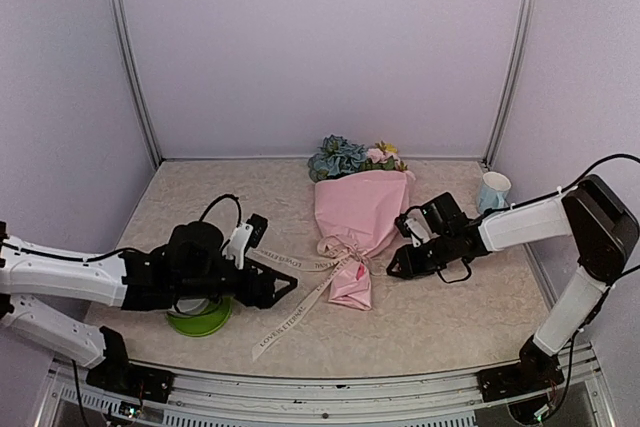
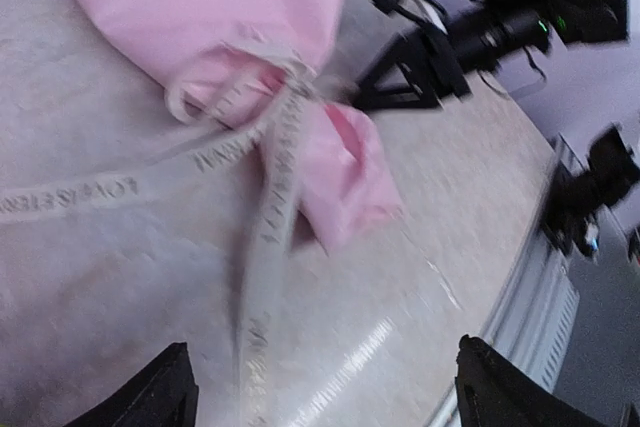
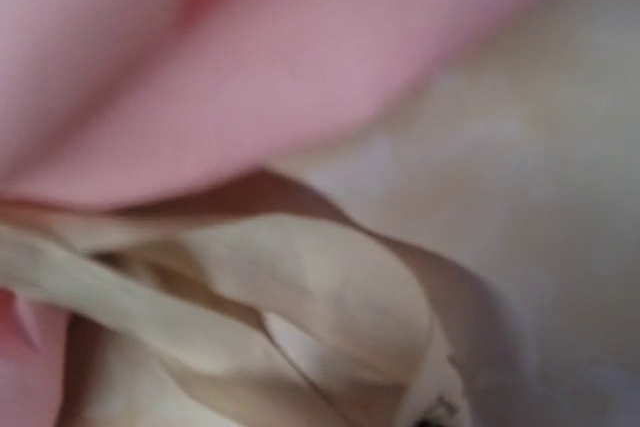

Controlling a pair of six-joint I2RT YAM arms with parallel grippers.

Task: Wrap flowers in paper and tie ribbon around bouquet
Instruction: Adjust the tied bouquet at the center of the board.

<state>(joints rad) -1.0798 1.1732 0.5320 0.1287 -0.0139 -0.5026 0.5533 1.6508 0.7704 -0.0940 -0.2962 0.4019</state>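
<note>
The bouquet lies in the middle of the table, its pink paper (image 1: 362, 205) coned around the flowers (image 1: 340, 157), whose blue, pink and yellow heads point to the back. The cream lettered ribbon (image 1: 290, 320) is knotted round the narrow neck, with tails trailing left and front-left. My left gripper (image 1: 283, 290) hovers open just left of the paper's tail. In the left wrist view its fingers (image 2: 165, 392) stand wide apart over a ribbon (image 2: 270, 217) tail, holding nothing. My right gripper (image 1: 394, 270) sits right of the knot. The right wrist view shows only blurred ribbon (image 3: 300, 297) loops and paper (image 3: 250, 67); its fingers are hidden.
A green plate (image 1: 200, 321) lies under my left arm near the front edge. A white and blue cup (image 1: 493, 190) stands at the back right. Enclosure walls and metal posts (image 1: 512, 57) ring the table. The metal front rail (image 2: 520, 297) shows in the left wrist view.
</note>
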